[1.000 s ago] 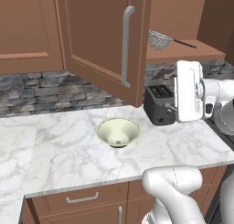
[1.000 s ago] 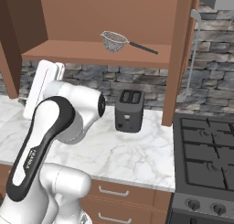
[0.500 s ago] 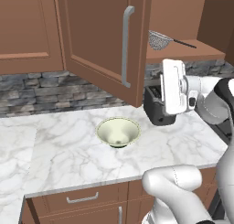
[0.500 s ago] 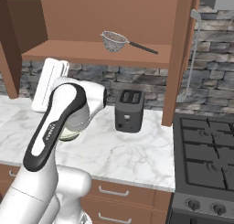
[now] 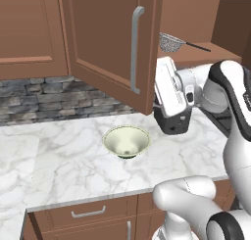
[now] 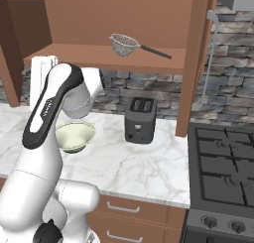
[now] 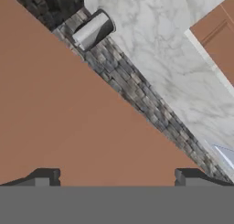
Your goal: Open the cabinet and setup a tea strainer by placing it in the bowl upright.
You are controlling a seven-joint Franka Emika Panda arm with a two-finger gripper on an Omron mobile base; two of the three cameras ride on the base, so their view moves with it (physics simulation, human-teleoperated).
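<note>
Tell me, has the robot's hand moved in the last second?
Yes. In the left base view the gripper has swung left across the black toaster, toward the open cabinet door.

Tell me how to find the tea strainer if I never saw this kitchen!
Look up at the brown wooden cabinet on the wall with its doors swung open. On its shelf lies the tea strainer, above the black toaster. It is the silver wire-mesh basket with a long, thin dark handle.

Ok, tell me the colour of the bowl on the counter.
The bowl is a pale cream-green, plain with no pattern; the left base view shows it best.
</note>
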